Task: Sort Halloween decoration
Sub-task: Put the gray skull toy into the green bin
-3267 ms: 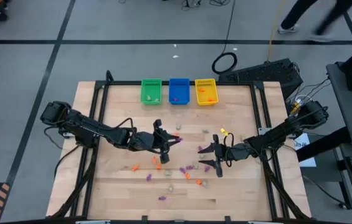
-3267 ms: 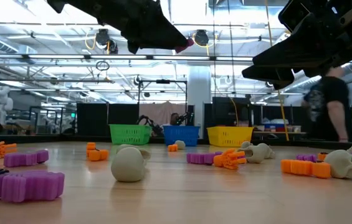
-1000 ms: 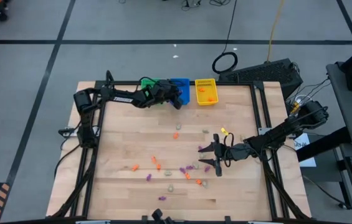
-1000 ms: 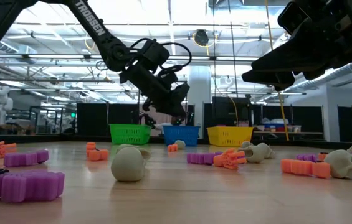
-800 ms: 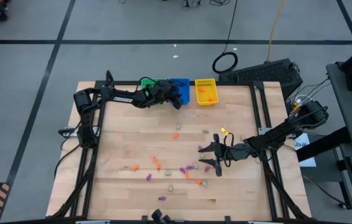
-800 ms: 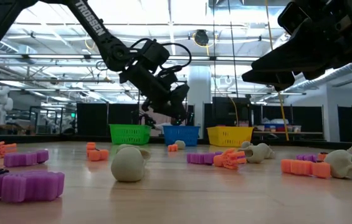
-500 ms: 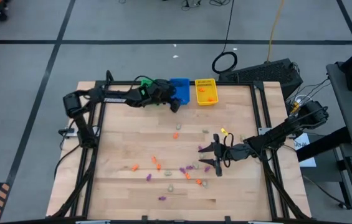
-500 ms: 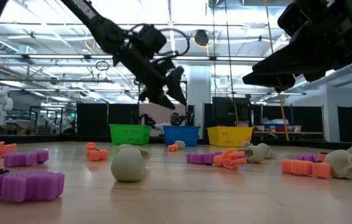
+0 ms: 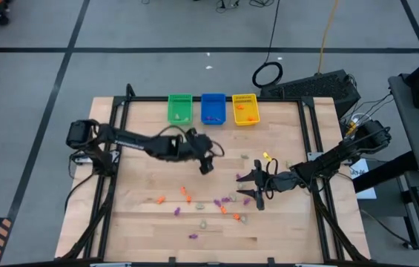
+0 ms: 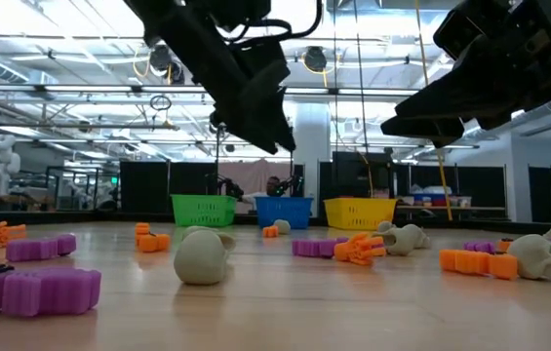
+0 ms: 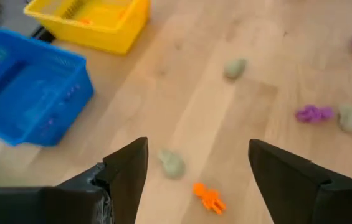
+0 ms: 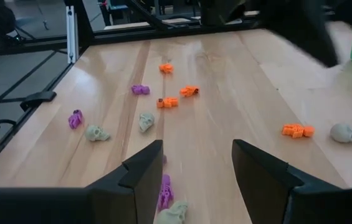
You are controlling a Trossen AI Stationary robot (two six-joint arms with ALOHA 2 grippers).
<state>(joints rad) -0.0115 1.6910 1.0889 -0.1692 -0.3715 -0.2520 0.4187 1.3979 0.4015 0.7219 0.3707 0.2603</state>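
— Where was the next trinket from your left hand point(image 9: 206, 165)?

— Just ahead of it and below, on the worktop point(image 9: 283, 230): a pale skull point(image 11: 172, 164) and an orange skeleton point(image 11: 209, 198), close beside each other. The skeleton lay slantwise to my fingers. My left hand was nearer than my right hand point(image 9: 256, 191).

— And the pose?

— Raised, pointing down, fingers spread and empty. The right hand also hung spread, holding nothing.
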